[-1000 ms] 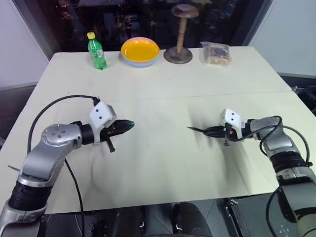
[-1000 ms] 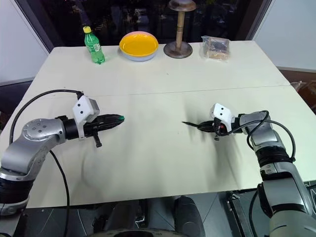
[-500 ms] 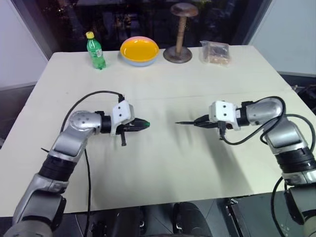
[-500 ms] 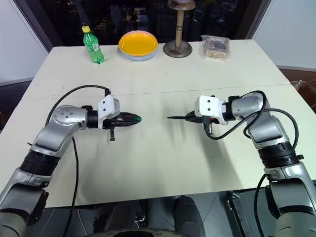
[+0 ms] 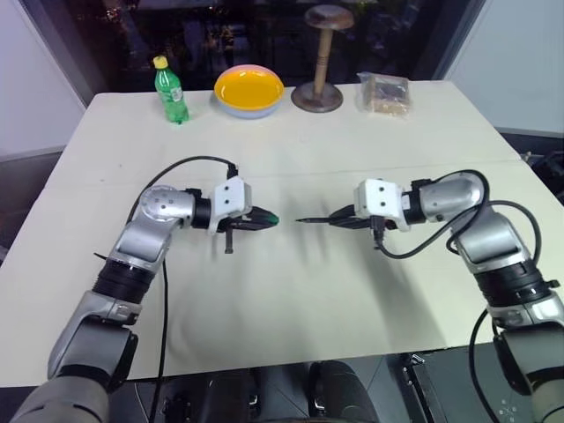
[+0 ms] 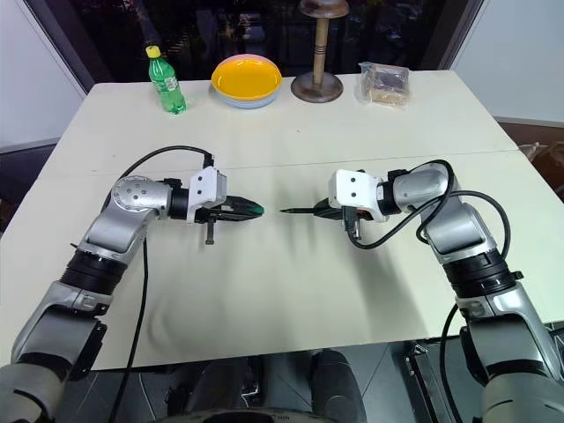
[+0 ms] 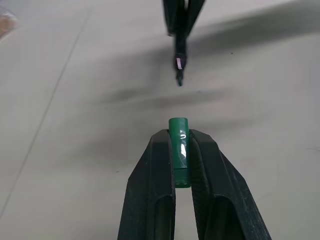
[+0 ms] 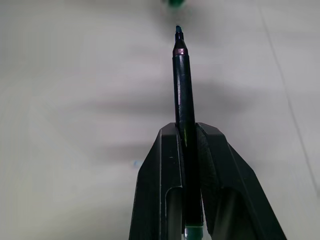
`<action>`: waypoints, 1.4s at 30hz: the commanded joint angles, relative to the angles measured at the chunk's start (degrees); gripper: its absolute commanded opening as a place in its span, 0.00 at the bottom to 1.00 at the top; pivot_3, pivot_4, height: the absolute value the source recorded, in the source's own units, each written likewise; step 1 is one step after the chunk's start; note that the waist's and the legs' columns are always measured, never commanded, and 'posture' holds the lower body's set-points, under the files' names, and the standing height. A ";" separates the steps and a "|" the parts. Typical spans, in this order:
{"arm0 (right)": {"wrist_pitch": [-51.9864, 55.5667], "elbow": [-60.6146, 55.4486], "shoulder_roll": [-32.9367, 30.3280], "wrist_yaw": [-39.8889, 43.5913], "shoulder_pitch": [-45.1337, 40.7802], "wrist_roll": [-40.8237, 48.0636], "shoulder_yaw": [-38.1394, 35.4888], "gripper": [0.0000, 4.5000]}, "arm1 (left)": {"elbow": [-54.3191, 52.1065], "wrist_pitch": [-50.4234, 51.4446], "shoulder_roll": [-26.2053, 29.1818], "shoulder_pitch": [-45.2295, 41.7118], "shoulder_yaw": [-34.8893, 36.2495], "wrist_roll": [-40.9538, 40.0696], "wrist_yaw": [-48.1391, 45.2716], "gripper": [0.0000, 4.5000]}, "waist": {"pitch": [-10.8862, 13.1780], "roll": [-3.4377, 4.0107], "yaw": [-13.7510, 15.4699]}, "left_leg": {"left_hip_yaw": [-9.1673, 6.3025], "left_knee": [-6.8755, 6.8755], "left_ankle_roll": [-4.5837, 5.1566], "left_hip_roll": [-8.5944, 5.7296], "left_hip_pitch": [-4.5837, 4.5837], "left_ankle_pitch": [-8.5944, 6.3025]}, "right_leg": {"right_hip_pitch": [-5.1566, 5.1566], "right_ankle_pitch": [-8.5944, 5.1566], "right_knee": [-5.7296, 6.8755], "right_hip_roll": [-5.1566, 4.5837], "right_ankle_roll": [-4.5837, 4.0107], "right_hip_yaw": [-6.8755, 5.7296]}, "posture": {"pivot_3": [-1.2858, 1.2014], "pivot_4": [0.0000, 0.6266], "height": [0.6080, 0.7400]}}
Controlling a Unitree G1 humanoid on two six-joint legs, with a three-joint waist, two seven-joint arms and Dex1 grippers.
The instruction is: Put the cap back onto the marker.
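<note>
Above the middle of the table, my left gripper (image 5: 261,219) is shut on the small green cap (image 7: 178,150), whose open end sticks out past the fingertips. Facing it from the right, my right gripper (image 5: 342,218) is shut on the thin dark marker (image 8: 181,85). The marker's pointed tip (image 5: 299,220) aims at the cap (image 5: 271,218), with a short gap between them. Both are held clear of the tabletop and roughly in line. In the left wrist view the marker (image 7: 179,55) hangs just beyond the cap.
Along the far edge of the cream table (image 5: 291,300) stand a green bottle with a yellow lid (image 5: 171,91), a yellow bowl (image 5: 249,91), a wooden stand (image 5: 320,62) and a clear bag (image 5: 384,93). Black cables loop off both wrists.
Both hands have drawn inward toward each other. The gap between the cap and the marker tip has shrunk from wide to a short span, and the right hand has risen off the table.
</note>
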 commanded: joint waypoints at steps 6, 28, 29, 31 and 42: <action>-0.13 -1.00 0.69 0.48 -2.08 0.75 0.05 0.01 | -2.57 -0.35 -0.04 -0.77 0.41 0.26 -0.29 0.00 | 0.00 0.00 -0.03 | 0.00 0.00 0.00 0.00 -0.01 0.00 | -0.01 0.00 0.00 0.00 0.00 0.00 | 0.52 0.24 1.00; 0.43 -0.81 1.93 0.86 -2.95 0.97 0.74 0.01 | -4.82 1.30 -1.28 -1.14 0.01 0.39 0.55 0.00 | 0.00 0.00 -0.01 | 0.00 0.01 0.00 0.00 -0.01 0.00 | -0.01 0.00 0.03 0.01 0.01 0.00 | 0.52 0.24 1.00; 0.50 -0.81 2.02 0.85 -3.02 0.98 0.73 0.01 | -4.94 1.43 -1.34 -1.12 -0.03 0.41 0.53 0.00 | 0.00 0.00 -0.02 | 0.00 0.01 0.00 0.01 -0.01 0.00 | -0.01 0.00 0.03 0.01 0.01 0.00 | 0.52 0.24 1.00; 0.57 -0.86 2.14 0.87 -3.10 0.97 0.73 0.01 | -5.19 1.67 -1.41 -1.00 -0.16 0.39 0.44 0.00 | 0.00 0.00 -0.03 | 0.00 0.01 0.00 0.01 -0.01 0.00 | -0.01 0.00 0.03 0.01 0.01 0.00 | 0.52 0.24 1.00; 1.98 -2.39 2.61 1.28 -3.26 1.31 1.20 0.01 | -3.84 0.98 -2.36 -1.54 -0.78 1.05 0.82 0.00 | 0.00 0.00 -0.01 | 0.00 0.01 0.00 0.01 -0.01 0.00 | -0.01 0.00 0.03 0.01 0.01 0.00 | 0.52 0.24 1.00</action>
